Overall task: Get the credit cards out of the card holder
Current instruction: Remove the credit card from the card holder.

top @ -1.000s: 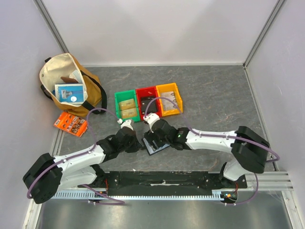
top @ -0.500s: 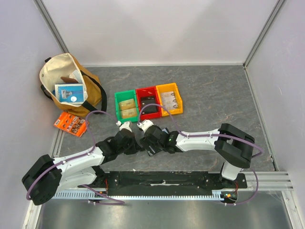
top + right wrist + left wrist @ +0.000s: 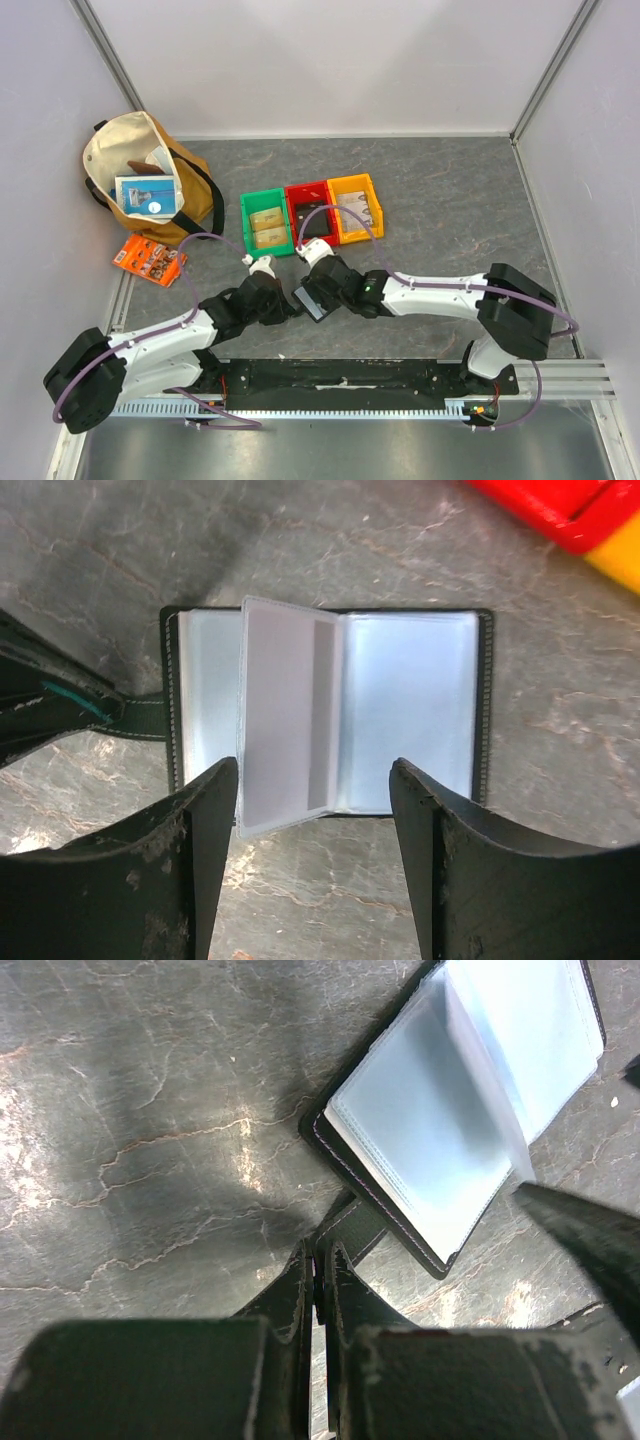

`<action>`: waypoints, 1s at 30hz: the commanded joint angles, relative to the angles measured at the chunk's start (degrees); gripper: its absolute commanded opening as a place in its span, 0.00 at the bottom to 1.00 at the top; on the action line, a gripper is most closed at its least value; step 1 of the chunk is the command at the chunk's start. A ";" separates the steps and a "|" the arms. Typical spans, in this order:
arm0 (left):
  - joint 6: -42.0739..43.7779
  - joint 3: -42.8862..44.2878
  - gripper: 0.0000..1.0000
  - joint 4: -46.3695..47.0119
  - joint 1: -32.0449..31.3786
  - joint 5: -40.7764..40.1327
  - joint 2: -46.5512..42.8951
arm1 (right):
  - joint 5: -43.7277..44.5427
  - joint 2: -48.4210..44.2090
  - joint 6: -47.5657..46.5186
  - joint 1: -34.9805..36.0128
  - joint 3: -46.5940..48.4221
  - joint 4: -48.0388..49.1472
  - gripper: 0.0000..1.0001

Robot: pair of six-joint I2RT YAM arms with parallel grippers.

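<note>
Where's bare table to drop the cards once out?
Biggest bare patch: table right of the yellow bin, out to the right wall. Narrow strip behind the bins too. Crowded: card holder on the near side of the red bin; bag and orange packet fill the left.

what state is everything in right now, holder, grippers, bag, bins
card holder: lying open, one clear sleeve standing up
left gripper: shut on the holder's strap
right gripper: open, above the holder
tote bag: mouth open, items inside
green bin: tan items inside
red bin: dark item inside
yellow bin: pale items inside
orange packet: lying flat
</note>
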 commanded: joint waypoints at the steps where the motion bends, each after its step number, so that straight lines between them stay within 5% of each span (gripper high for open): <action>1: -0.72 -0.71 0.02 -0.40 -0.21 0.40 -0.83 | 3.19 -3.54 0.05 -2.08 -0.23 -1.32 0.69; 20: 1.56 1.48 0.03 -8.66 2.15 -5.57 -3.91 | -8.74 -11.54 -0.22 -12.01 -7.00 1.92 0.61; 28: 5.17 10.18 0.55 -11.82 3.39 -7.34 -7.15 | -23.34 -9.52 2.33 -16.67 -8.05 9.49 0.51; 30: 5.44 12.20 0.58 -11.74 3.39 -5.94 -7.77 | -26.94 -8.73 3.65 -17.99 -8.93 12.91 0.47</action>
